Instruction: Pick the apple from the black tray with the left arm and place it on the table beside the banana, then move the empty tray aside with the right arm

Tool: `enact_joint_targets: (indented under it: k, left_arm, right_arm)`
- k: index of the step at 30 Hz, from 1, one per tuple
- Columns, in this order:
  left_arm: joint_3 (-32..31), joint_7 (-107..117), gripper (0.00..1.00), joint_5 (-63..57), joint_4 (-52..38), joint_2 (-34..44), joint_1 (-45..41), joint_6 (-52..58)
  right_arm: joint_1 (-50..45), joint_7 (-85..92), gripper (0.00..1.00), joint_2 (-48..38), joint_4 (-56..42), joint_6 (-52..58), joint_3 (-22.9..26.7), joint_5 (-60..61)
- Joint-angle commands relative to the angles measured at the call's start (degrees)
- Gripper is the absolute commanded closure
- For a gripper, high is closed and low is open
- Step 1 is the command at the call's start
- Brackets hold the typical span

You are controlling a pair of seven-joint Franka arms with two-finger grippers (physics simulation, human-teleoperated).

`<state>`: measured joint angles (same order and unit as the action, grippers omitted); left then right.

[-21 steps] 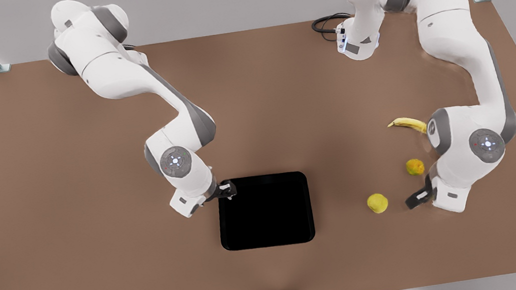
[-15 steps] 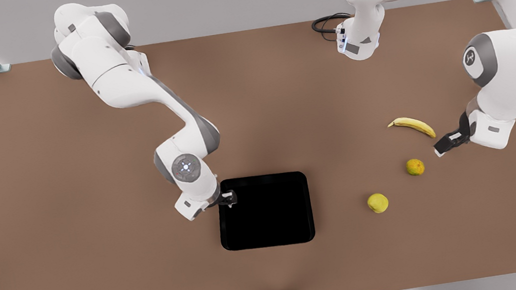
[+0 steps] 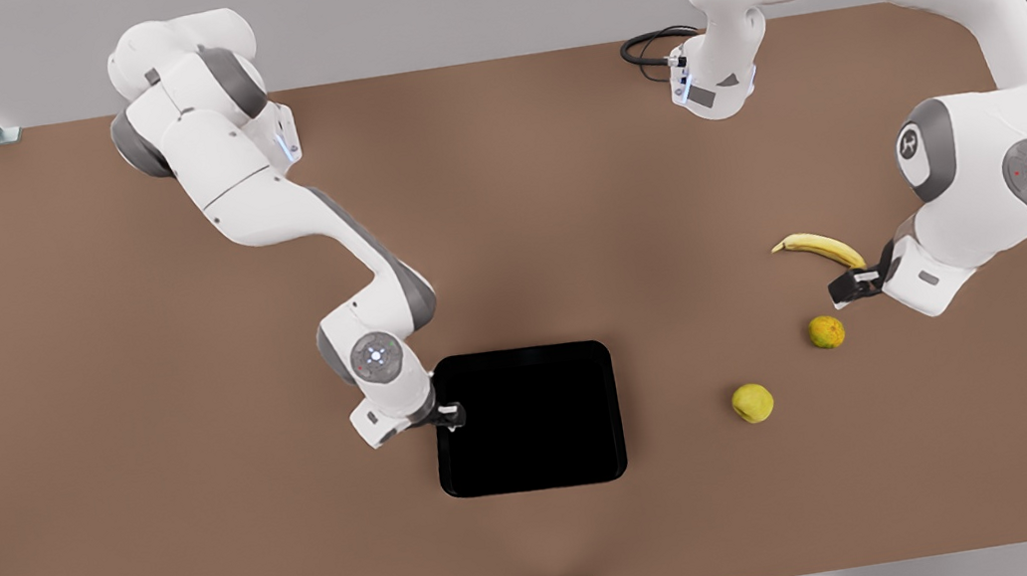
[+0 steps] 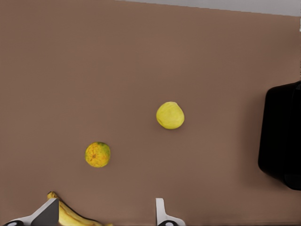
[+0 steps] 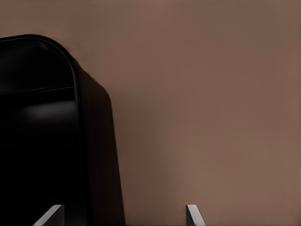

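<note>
front view looks down; wrist views share black tray point(image 4: 283, 136).

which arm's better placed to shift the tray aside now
The right arm. Its open right gripper sits at the black tray's rim, fingers straddling the edge in its wrist view. The open left gripper hangs by the banana, with the apple already on the table.

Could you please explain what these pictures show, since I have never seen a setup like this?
Two white robot arms stand on a brown table, seen from above in the front view. The other two pictures come from cameras on the arms' wrists. The left gripper hangs open by the banana, holding nothing. Its camera sees the yellow-green apple on the table, beside a smaller orange-green fruit. The right gripper, fingers open, sits at the edge of the empty black tray.
</note>
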<state>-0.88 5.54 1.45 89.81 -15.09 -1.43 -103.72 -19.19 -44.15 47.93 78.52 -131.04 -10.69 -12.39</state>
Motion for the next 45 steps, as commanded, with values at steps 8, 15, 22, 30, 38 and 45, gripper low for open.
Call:
enact_joint_targets:
  k: [8, 15, 22, 30, 38, 45]
  left_arm:
    - [-0.3, -4.1, 0.0, -0.4, -2.1, 0.1, -0.6, 0.3]
    - [0.1, -1.6, 0.0, -1.1, -1.0, 0.9, -0.5, 0.4]
    - [0.3, -1.6, 0.0, -1.1, -0.3, 1.3, -0.5, 0.5]
    - [0.3, -0.8, 0.0, -1.1, -0.3, 1.3, -0.5, 0.5]
    - [0.3, -0.6, 0.0, -1.1, -0.3, 1.4, -0.5, 0.5]
    - [0.2, -0.7, 0.0, -1.1, -0.6, 1.3, -0.6, 0.4]
  right_arm:
    - [0.0, -5.6, 0.18, 1.3, 0.0, -2.5, -2.2, 1.2]
    - [1.4, -3.0, 0.45, 1.1, 0.1, -2.1, -3.2, 1.2]
    - [1.4, -1.3, 0.58, 1.1, 0.1, -1.8, -3.2, 1.3]
    - [1.4, 0.3, 0.74, 1.2, 0.2, -1.4, -3.2, 1.3]
    - [5.0, 2.4, 0.82, -0.3, 0.1, 4.7, -7.6, 1.3]
    - [11.9, 11.8, 0.83, -9.0, 2.9, 17.3, -12.3, 3.3]
